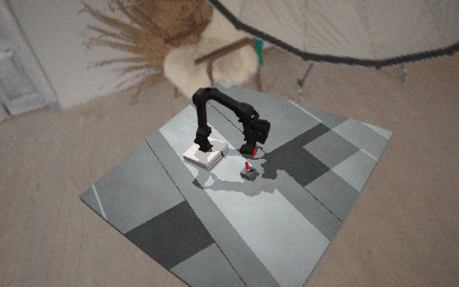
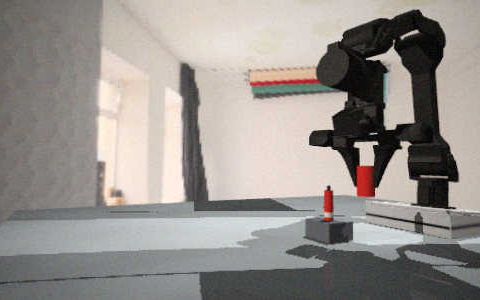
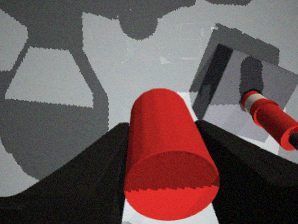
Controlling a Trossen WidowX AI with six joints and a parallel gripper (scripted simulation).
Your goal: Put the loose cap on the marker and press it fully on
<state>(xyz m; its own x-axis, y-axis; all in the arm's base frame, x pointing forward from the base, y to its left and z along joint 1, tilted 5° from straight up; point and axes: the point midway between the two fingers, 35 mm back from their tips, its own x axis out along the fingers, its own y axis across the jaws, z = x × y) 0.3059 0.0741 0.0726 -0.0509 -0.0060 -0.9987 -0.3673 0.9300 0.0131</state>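
Observation:
The red cap (image 1: 254, 152) (image 2: 365, 181) (image 3: 162, 130) is a plain cylinder, held about upright in the air. My gripper (image 2: 366, 176) (image 3: 161, 131) is shut on it, one finger at each side. The red marker (image 1: 247, 166) (image 2: 328, 202) (image 3: 272, 119) stands upright with a dark tip on top and a pale band low down. It stands in the grey holder block (image 1: 249, 174) (image 2: 319, 231) (image 3: 227, 107). The cap is higher than the block and to the marker's right in the exterior view; in the wrist view the marker is to the right of the cap. Cap and marker are apart.
The arm's base stands on a white box (image 1: 196, 157) (image 2: 404, 220), to the right of the holder block in the exterior view. The table (image 1: 262, 230) (image 2: 124, 235) has a patterned top with dark patches, and the arm's shadow falls around the block.

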